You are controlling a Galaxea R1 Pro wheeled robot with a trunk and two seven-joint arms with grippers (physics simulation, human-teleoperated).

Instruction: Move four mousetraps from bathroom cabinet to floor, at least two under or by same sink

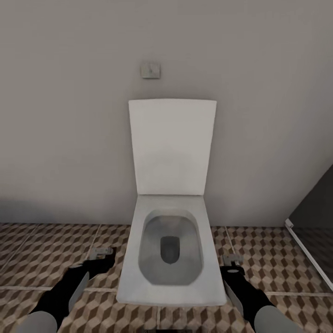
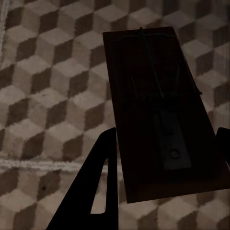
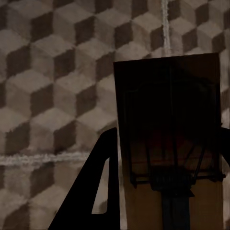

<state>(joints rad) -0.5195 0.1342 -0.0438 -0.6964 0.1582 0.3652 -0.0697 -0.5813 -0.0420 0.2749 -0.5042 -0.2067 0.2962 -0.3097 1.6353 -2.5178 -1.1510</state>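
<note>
Each hand holds one mousetrap above the cube-patterned bathroom floor [image 1: 51, 259]. My left gripper [image 1: 101, 256] is shut on a mousetrap [image 2: 158, 110], a flat wooden board with dark wire parts, clamped between the fingers [image 2: 103, 191]. My right gripper [image 1: 232, 264] is shut on another mousetrap [image 3: 170, 129], also flat between its fingers [image 3: 103, 187]. In the head view the two grippers hang low on either side of the toilet. Both traps are in shadow in the wrist views. The cabinet and the sink are out of view.
A white boxy toilet [image 1: 170, 249] with its lid [image 1: 172, 145] raised stands straight ahead against a grey wall, under a small flush plate [image 1: 150, 70]. A dark panel with a white frame [image 1: 310, 249] runs along the right. Tiled floor lies open left and right of the toilet.
</note>
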